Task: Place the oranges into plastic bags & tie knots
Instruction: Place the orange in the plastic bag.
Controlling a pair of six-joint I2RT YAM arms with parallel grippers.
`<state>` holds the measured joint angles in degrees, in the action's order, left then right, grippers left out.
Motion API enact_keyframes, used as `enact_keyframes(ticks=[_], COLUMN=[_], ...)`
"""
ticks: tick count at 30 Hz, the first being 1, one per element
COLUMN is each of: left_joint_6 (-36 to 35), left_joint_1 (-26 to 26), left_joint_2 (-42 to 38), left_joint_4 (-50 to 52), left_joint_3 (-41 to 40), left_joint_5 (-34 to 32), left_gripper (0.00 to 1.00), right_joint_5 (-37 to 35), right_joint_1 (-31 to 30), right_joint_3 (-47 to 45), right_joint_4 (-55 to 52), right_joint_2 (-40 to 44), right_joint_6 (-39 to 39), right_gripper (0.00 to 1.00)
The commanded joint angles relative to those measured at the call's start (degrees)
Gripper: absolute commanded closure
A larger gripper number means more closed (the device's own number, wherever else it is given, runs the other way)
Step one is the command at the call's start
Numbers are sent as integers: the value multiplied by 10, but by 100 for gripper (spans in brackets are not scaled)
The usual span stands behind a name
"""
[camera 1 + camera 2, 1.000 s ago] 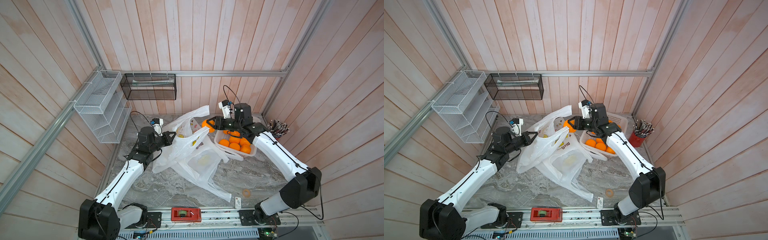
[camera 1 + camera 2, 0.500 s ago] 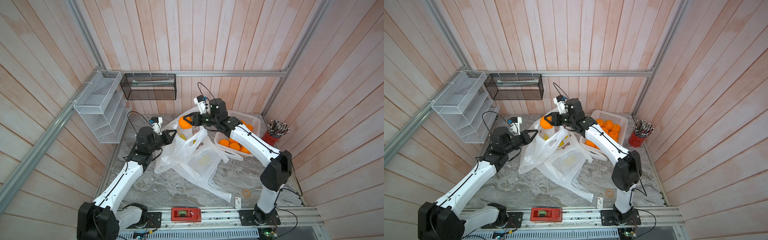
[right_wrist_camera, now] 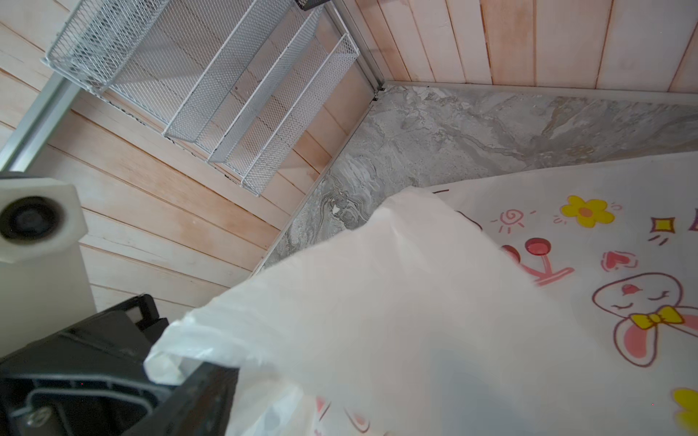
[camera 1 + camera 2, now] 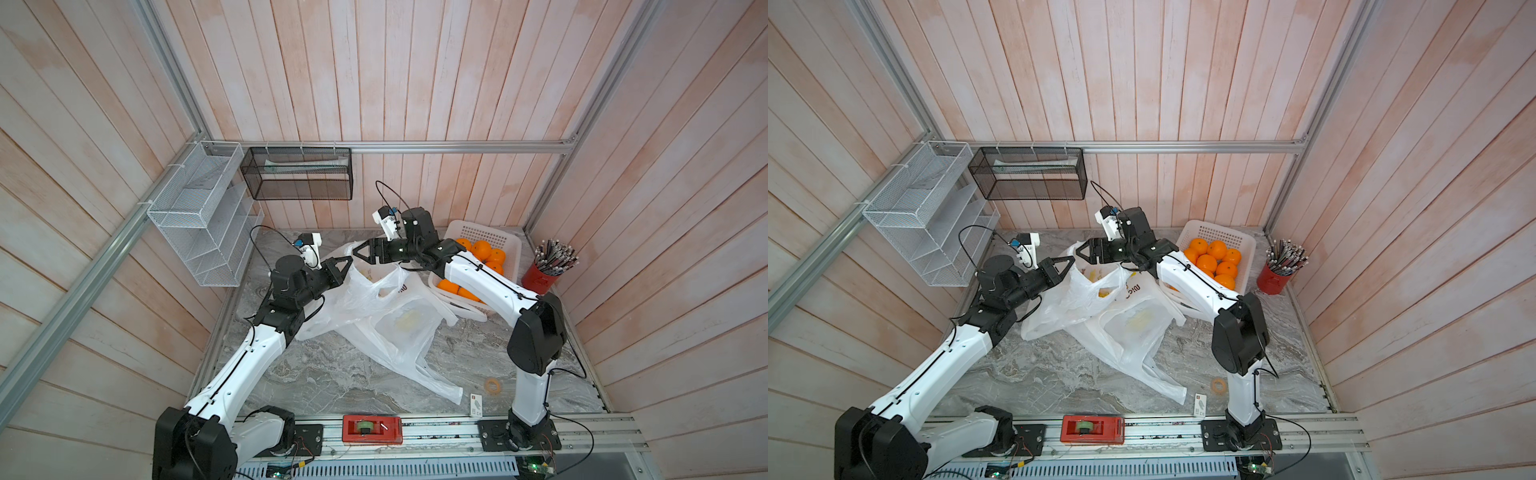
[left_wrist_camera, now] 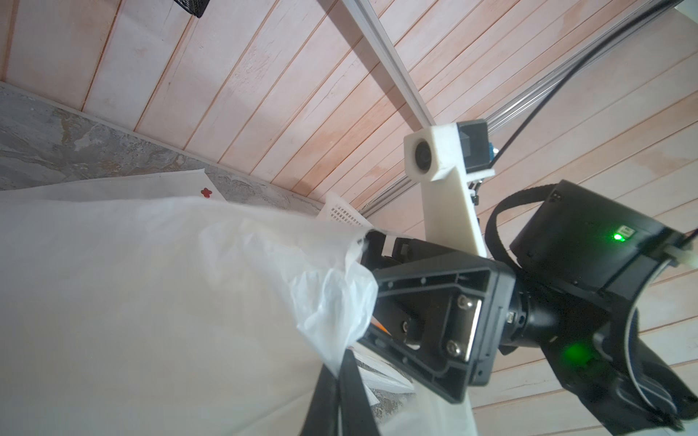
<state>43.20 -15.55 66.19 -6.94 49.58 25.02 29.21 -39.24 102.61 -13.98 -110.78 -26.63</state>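
Left pincer pinches the rim of the plastic bag slumped on the surface beside the basket of oranges, right pincer gapes empty over its mouth; we judge the film light, limp and slippery, best taken at bunched handle strips.

It was a robot test cell: pale plank walls braced by aluminium profiles, a marble-look tabletop, a white wire rack at upper left, two robot arms bolted to a bottom rail
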Motion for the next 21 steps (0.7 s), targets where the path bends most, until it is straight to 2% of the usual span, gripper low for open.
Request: enact_keyframes(ticks=[1,6,9,15,17,21], left_joint_6=[5,5,6,8,7,6], left_joint_1=[-3,-2,-2,-2,-2,1], left_joint_2=[-8,-5,1,20,26,34], left_joint_4=[-17,-15,-14,-20,-22,-22], left_joint_3=[-17,-25,-26,-25,-22,-21], left_joint_5=[-4,-1,1,-7,-6,-7], left_gripper=[100,100,100,100,100,100], right_joint_5=[-24,-27,-11,33,44,38], right_joint_1=[-2,-1,-1,-1,-1,8], right_joint_3=[24,23,13,-15,-21,-38], right_joint_4=[-14,-24,-23,-13,-11,-20], right_joint_2=[24,46,63,99,112,147], right_joint_6=[14,20,20,10,11,24], right_gripper=[15,17,25,32,37,38])
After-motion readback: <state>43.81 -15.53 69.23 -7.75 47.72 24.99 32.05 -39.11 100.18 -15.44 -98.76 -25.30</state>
